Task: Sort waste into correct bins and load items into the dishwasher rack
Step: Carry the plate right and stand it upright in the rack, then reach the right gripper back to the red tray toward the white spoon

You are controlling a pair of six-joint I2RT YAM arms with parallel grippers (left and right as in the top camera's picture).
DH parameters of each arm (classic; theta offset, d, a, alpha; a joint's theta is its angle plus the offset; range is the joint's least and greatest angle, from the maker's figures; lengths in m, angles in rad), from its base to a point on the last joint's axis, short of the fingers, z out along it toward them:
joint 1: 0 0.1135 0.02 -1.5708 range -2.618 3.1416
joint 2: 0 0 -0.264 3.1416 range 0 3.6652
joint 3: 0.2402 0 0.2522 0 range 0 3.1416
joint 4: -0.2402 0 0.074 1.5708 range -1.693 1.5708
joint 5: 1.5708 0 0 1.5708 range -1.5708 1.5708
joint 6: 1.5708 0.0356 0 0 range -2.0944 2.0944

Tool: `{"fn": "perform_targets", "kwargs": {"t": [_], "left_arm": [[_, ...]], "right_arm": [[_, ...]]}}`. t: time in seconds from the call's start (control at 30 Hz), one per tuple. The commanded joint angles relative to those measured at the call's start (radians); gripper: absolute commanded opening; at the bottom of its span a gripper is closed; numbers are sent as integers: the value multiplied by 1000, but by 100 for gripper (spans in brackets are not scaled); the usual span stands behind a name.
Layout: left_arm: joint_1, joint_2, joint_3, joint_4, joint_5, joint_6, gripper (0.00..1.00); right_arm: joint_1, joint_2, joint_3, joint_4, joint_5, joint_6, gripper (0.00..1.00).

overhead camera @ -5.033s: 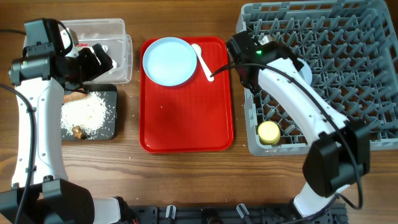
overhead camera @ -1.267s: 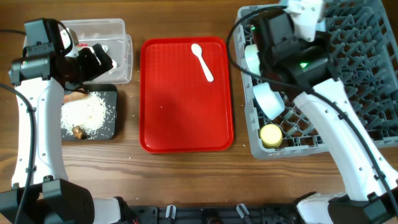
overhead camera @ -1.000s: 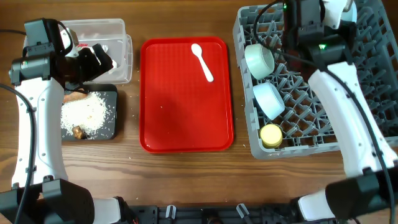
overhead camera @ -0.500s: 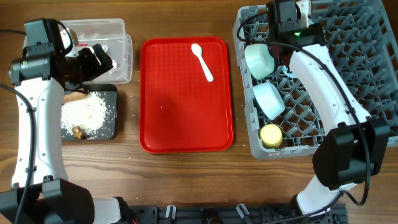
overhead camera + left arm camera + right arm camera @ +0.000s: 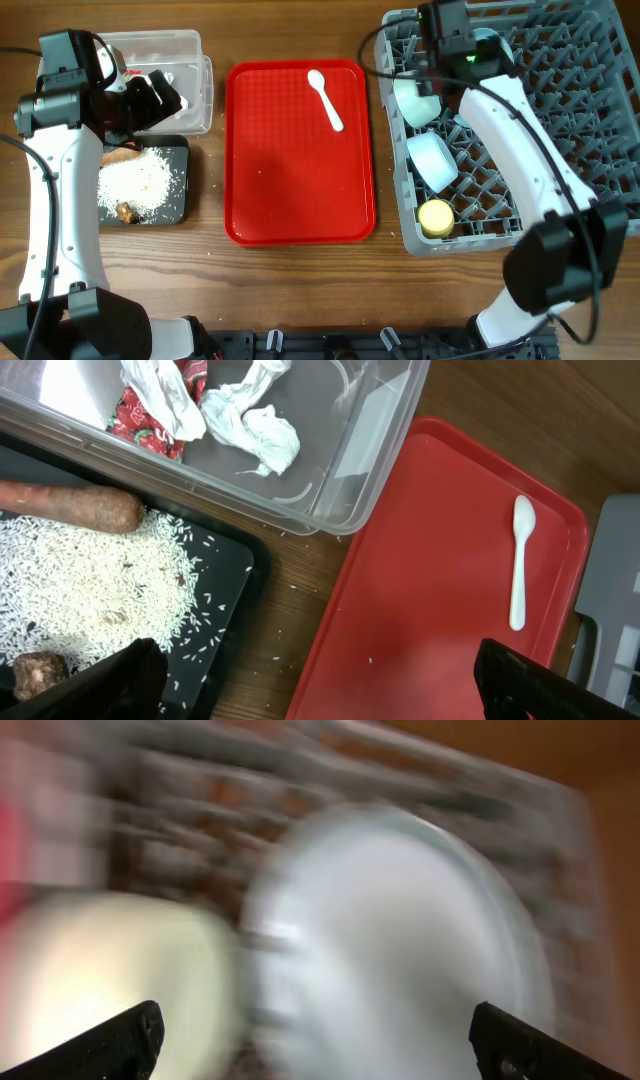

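Observation:
The dishwasher rack (image 5: 560, 120) holds the pale-blue plate (image 5: 489, 46) on edge at its back left, a pale-green bowl (image 5: 415, 98), a light-blue bowl (image 5: 435, 160) and a yellow cup (image 5: 433, 215). My right gripper (image 5: 446, 28) hovers open just left of the plate; its wrist view is blurred, showing the plate (image 5: 400, 940) and the green bowl (image 5: 110, 980) beyond the spread fingers (image 5: 110, 1040). The white spoon (image 5: 325, 98) lies on the red tray (image 5: 300, 170). My left gripper (image 5: 320, 690) is open and empty above the bins.
The clear tub (image 5: 360, 460) holds a red wrapper (image 5: 140, 420) and crumpled white paper (image 5: 260, 430). The black tray (image 5: 180, 205) carries rice (image 5: 90, 580), a carrot and a brown lump (image 5: 35, 675). Stray rice grains lie on the wood.
My right gripper has opened and shifted left over the rack's back left corner, and the plate now stands there free. The left arm has not moved.

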Motion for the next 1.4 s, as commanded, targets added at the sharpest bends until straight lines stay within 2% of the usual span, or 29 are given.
{"fn": "perform_targets", "kwargs": {"t": [0.0, 0.03, 0.1, 0.2, 0.27, 0.37, 0.47, 0.67, 0.73, 0.87, 0.9, 1.03, 1.33, 1.37], "left_arm": [[5, -2, 10, 0, -2, 5, 100], [5, -2, 10, 0, -2, 5, 100], [5, -2, 10, 0, -2, 5, 100], [5, -2, 10, 0, -2, 5, 100], [5, -2, 10, 0, -2, 5, 100], [5, -2, 10, 0, -2, 5, 100], [5, -2, 10, 0, -2, 5, 100], [5, -2, 10, 0, -2, 5, 100], [5, -2, 10, 0, -2, 5, 100], [5, -2, 10, 0, -2, 5, 100], [5, -2, 10, 0, -2, 5, 100], [5, -2, 10, 0, -2, 5, 100], [5, -2, 10, 0, -2, 5, 100], [5, -2, 10, 0, -2, 5, 100]], "right_arm": [[27, -114, 47, 125, -686, 23, 97], [30, -107, 47, 188, -760, 61, 91], [45, -74, 46, 298, -770, 172, 85], [69, -6, 48, 479, -802, 276, 82], [84, 15, 68, 538, -809, 304, 80], [124, 66, 158, 503, -724, 259, 78], [172, 157, 221, 431, -517, 196, 77], [182, 412, 222, 395, -546, 200, 74], [183, 475, 222, 409, -550, 240, 68], [183, 550, 222, 457, -533, 368, 41], [183, 579, 222, 488, -533, 420, 38], [182, 649, 222, 523, -526, 492, 36], [165, 661, 222, 515, -497, 494, 38], [166, 661, 222, 514, -501, 494, 41]]}}
